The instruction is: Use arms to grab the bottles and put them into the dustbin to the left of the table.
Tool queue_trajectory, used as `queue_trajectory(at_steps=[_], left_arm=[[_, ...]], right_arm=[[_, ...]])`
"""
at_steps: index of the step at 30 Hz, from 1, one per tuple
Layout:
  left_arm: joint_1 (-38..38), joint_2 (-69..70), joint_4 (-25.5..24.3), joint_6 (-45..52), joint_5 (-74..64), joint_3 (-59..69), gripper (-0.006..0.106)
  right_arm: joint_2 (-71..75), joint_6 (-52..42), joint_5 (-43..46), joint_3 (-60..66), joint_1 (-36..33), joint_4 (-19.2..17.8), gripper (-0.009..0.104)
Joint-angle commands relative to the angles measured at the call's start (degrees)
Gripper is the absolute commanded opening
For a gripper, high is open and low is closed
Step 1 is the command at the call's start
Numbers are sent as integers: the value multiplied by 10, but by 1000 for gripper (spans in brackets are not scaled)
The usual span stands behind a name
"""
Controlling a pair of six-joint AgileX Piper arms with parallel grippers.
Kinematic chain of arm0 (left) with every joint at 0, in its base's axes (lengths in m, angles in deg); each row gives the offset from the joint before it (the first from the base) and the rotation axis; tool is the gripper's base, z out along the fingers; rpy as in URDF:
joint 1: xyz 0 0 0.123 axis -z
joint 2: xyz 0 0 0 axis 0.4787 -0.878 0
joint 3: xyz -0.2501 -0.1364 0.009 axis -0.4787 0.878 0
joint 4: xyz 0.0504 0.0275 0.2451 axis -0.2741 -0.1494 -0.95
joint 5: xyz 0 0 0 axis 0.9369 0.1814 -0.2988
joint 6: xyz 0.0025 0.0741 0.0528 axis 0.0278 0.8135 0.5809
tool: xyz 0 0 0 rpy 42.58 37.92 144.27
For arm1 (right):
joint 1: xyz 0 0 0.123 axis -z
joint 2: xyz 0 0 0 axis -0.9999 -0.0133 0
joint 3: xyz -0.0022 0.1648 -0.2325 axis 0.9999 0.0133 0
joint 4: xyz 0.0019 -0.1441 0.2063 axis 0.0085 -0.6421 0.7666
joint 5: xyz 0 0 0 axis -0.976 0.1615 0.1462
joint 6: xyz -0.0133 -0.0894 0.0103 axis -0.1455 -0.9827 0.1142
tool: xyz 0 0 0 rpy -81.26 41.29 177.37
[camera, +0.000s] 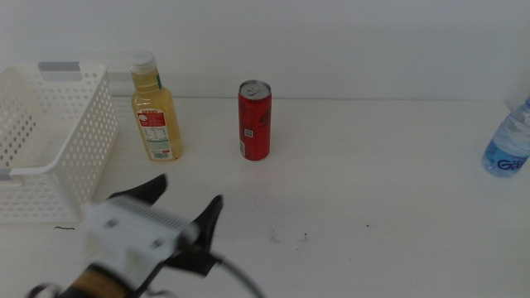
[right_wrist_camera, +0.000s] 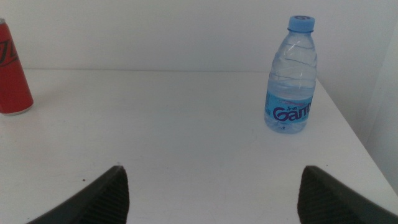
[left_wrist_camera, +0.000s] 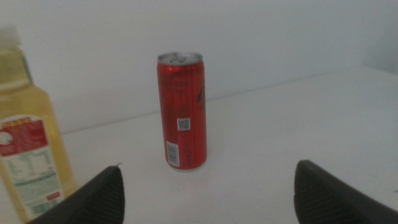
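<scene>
Here left hand (camera: 189, 196) spread, near front edge; red can (camera: 254, 120) ahead, untouched; right hand (right_wrist_camera: 211, 186) spread.

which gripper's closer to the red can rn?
Left. The left gripper sits open just in front of the red can. The right gripper, also open, is out of the middle view, facing the water bottle.

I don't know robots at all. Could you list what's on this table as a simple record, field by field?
basket: white, perforated, table's left end, nothing visible inside
juice bottle: yellow, white cap, upright beside the basket
can: red, upright, mid-table
water bottle: clear, blue cap, upright at the table's right edge
left gripper: open, empty, short of the can
right gripper: open, empty, facing the water bottle
</scene>
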Motion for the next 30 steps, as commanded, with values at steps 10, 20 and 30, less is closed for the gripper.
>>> queue_trajectory(at_steps=[10,20,30], left_arm=[[-100,-230,-70,-47,-26,-223,92],[-123,-335,-95,-41,-142,-414,92],[-132,-430,-98,-41,-161,-536,92]], right_arm=[[3,-2,5,2,2,-6,92],[3,-2,5,2,2,-6,92],[3,-2,5,2,2,-6,92]])
